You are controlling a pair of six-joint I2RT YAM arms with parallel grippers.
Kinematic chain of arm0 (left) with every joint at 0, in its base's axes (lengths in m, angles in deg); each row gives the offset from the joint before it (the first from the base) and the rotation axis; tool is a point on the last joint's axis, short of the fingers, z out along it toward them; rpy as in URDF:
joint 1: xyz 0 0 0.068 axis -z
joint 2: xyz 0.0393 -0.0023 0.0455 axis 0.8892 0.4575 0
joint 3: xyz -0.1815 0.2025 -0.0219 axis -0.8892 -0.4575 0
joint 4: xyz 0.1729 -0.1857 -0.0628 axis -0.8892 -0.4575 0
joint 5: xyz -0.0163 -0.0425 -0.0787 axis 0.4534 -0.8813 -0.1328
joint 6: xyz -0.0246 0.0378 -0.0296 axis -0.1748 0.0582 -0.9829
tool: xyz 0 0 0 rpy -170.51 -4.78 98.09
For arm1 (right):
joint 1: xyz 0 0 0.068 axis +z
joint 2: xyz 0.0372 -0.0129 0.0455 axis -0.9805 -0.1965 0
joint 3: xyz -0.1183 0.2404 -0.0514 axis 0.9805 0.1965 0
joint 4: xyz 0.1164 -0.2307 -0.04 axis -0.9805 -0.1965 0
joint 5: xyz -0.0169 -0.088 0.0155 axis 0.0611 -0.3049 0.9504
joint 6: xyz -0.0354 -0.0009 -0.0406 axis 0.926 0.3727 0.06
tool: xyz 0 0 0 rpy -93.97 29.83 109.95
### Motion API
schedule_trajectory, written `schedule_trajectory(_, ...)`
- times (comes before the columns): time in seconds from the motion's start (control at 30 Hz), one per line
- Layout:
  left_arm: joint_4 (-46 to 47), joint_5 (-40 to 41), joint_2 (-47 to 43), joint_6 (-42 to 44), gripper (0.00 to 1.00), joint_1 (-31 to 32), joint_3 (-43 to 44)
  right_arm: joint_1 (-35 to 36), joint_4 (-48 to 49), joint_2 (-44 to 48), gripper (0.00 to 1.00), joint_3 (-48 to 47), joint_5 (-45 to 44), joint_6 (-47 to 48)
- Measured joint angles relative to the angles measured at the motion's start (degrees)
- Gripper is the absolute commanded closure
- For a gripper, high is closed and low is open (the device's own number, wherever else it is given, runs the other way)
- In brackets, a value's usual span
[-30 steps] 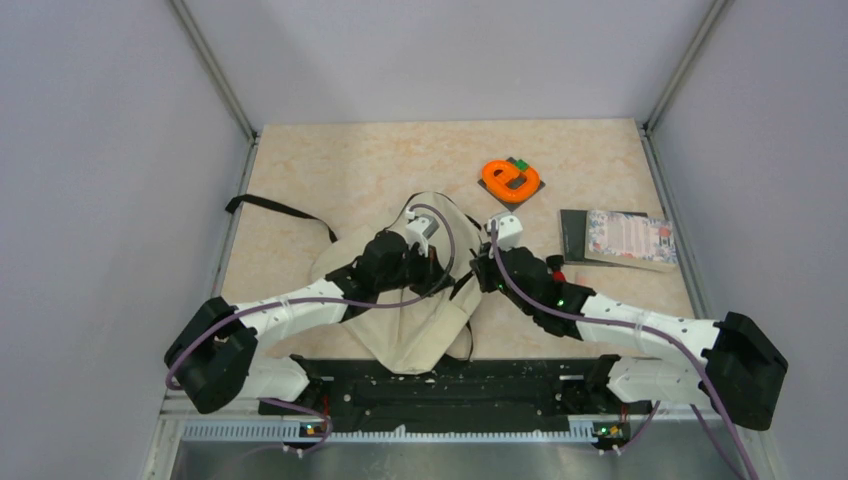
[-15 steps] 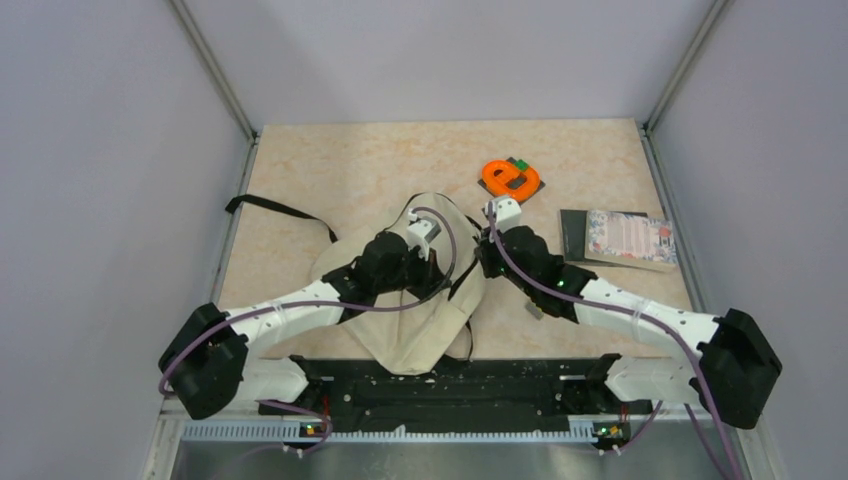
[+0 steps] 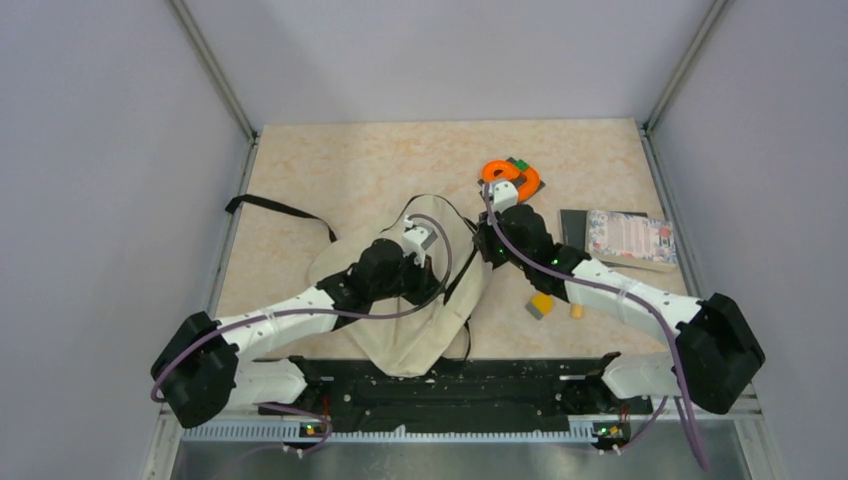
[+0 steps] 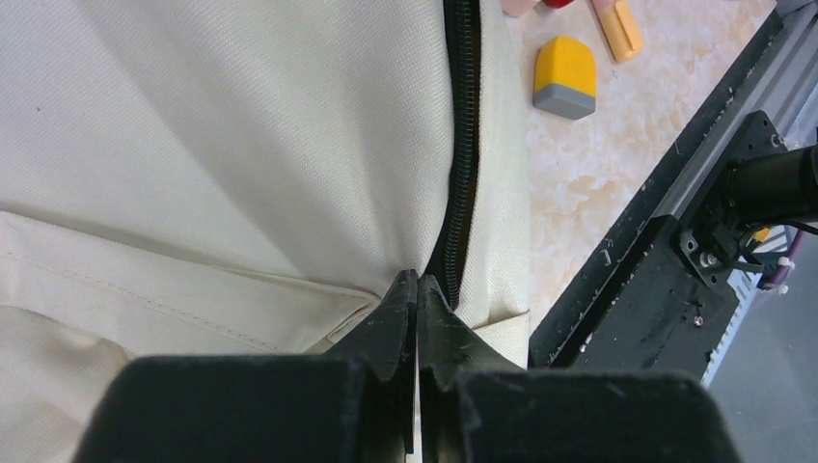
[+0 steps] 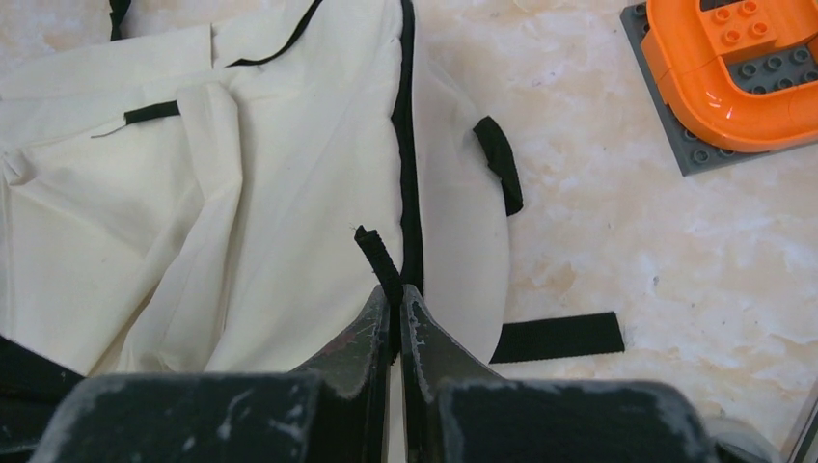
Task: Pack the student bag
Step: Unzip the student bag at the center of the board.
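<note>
The student bag (image 3: 410, 325) is a cream fabric backpack lying flat in the middle of the table. My left gripper (image 3: 438, 278) is shut on the bag's fabric right beside the black zipper (image 4: 461, 164), as the left wrist view (image 4: 417, 282) shows. My right gripper (image 3: 480, 250) is at the bag's right edge. It is shut on a black zipper pull cord (image 5: 378, 258), seen in the right wrist view (image 5: 395, 294). The bag (image 5: 241, 203) spreads to the left of it, and the zipper line (image 5: 407, 145) runs away from the fingertips.
An orange toy piece on a grey studded plate (image 3: 510, 178) lies just beyond the right gripper. Books (image 3: 620, 238) lie at the right. A yellow and grey block (image 3: 541, 303) and a small tan piece (image 3: 577, 311) lie under the right arm. A black strap (image 3: 275, 210) trails left. A black rail (image 3: 450, 385) lines the near edge.
My right gripper has moved toward the far side along the bag's right edge, still holding the zipper pull. This uncovered the yellow block. My left gripper has stayed clamped, shifting slightly.
</note>
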Motion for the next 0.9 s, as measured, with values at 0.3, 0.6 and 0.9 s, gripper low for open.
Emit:
schedule_trajectory(0.3,-2.47,2.86,-2.14,0.0,1.0,1.03,-1.33,-2.36,0.37,-4.96,1.0,-3.28,3.91,1.73)
schedule_trajectory(0.6,-10.05,4.92,-5.73,0.61,0.45,2.67,-0.2,-2.64,0.35,-5.57,1.0,-3.43,10.95,2.64)
schedule_trajectory(0.9,-7.06,5.79,-4.02,1.55,0.29,3.43,7.8,-3.21,0.7,-1.86,1.0,0.04,14.71,-0.52)
